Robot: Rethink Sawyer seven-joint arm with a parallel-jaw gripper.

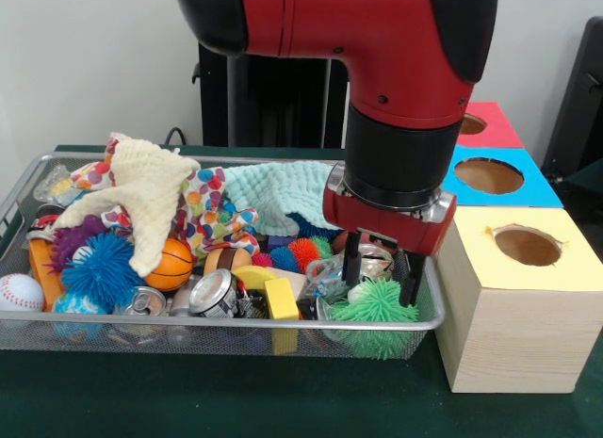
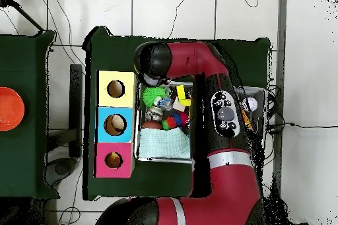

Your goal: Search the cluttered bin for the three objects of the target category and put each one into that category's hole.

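The end effector [image 1: 383,270] is hanging spread wide, gripping nothing, over the bin [image 1: 217,323]'s corner beside the yellow-topped box [image 1: 523,301]. It's probably hunting for the green spiky ball. The yellow cloth [image 1: 151,198] and mint cloth [image 1: 278,193] are lying on top, farther along. The ball [image 1: 377,311] is right between the open fingers. The red hole [image 1: 471,124] is waiting farthest back.

Spiky balls [image 1: 99,268], cans [image 1: 215,292], baseball [image 1: 19,292]

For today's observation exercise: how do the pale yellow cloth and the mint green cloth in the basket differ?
The pale yellow cloth is heaped high at the front view's left; the mint green cloth lies lower, further back. The arm partly hides the mint green cloth, while the pale yellow cloth shows fully. Both look waffle-textured and lie inside the wire basket.
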